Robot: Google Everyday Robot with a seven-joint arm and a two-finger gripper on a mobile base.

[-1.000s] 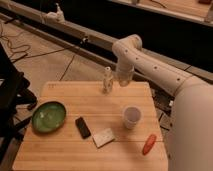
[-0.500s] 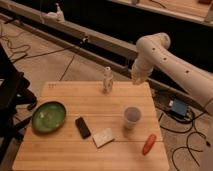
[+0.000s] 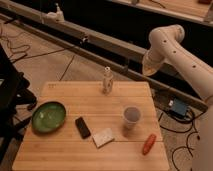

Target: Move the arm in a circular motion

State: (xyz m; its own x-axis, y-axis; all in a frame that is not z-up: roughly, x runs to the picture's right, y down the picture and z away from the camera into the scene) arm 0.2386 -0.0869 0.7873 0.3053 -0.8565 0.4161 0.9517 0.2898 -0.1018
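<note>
Mid-circle, the cream-white tubular arm (image 3: 172, 47) hangs right of the wooden bench (image 3: 75, 92); its claw (image 3: 149, 67), state unreadable, should sweep onward.

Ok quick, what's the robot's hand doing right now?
Gripper: at the end of the arm, in the air past the table's far right corner, touching nothing. Open or closed cannot be told.

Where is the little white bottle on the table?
The little white bottle stands upright near the far edge of the wooden table, beyond the paper cup. The arm bends off the table's far right corner, its pincer hanging there.
</note>
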